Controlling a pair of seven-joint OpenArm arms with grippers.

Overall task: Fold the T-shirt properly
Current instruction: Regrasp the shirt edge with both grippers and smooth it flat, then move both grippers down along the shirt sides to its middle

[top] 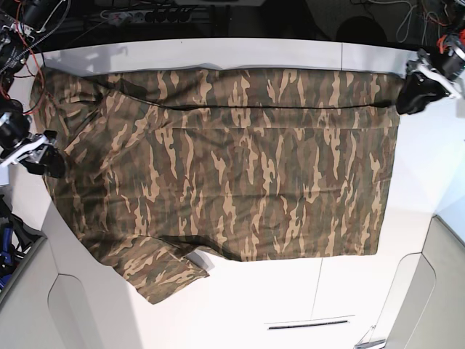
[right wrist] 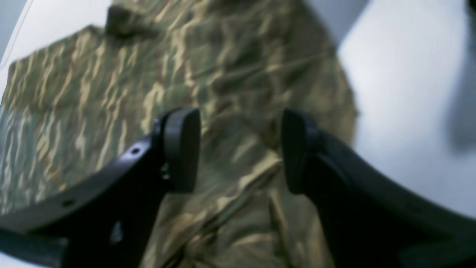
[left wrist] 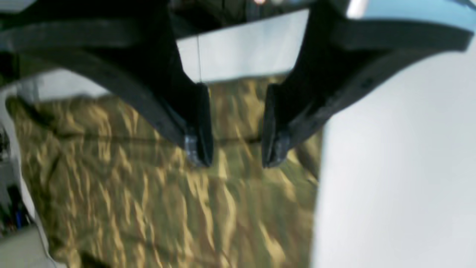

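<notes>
The camouflage T-shirt (top: 240,167) lies spread flat across the white table (top: 290,291), with a straight crease line near its far edge and a sleeve (top: 167,270) sticking out at the front left. My left gripper (top: 410,98) is at the shirt's far right corner. In the left wrist view the left gripper (left wrist: 236,156) is open above the cloth (left wrist: 167,208), nothing between the fingers. My right gripper (top: 51,161) is at the shirt's left edge. In the right wrist view the right gripper (right wrist: 240,149) is open well above wrinkled fabric (right wrist: 230,74).
Cables and a power strip (top: 138,13) lie beyond the table's far edge. Bare white tabletop runs along the front and right (top: 429,167). Grey rounded panels (top: 414,305) sit at the front corners. Blue and dark gear (top: 9,247) is off the left edge.
</notes>
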